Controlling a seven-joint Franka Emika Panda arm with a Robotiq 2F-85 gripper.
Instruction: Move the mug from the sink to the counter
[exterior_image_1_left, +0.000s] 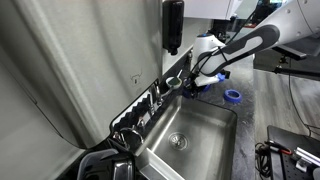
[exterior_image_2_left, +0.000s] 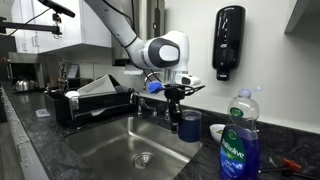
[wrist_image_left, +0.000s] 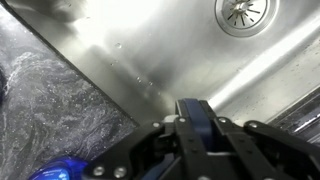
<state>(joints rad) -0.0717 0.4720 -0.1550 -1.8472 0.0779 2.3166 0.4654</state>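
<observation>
Hanging at the basin's far rim, the gripper (exterior_image_2_left: 178, 110) points straight down over the mug (exterior_image_2_left: 190, 126). One mug, dark blue-purple, upright, right at the edge of the sink (exterior_image_2_left: 100, 150), not down in it; whether it is resting on anything there or held clear, I cannot tell from this angle. The fingertips reach well below its rim and seem to grip it.

In the wrist view the fingers (wrist_image_left: 200, 130) show as two dark bars with a dark blue strip between them in the middle of the picture, over bare steel. The jaws stand nearly closed, with part of the mug between them. One blue blur (wrist_image_left: 60, 172) sits low in that view, and I cannot make out what it is.

Counting the rest: one round drain (exterior_image_2_left: 144, 158) in the middle of the basin floor. One small grey-green bowl (exterior_image_2_left: 217, 131) just beside the mug. One flat blue ring (exterior_image_1_left: 232, 95) lying on the counter near the arm. One black soap dispenser (exterior_image_2_left: 229, 40) up on the wall. One blue dish-soap bottle (exterior_image_2_left: 240, 145) close to the camera. One dish rack (exterior_image_2_left: 95, 103) along the back of the sink.
</observation>
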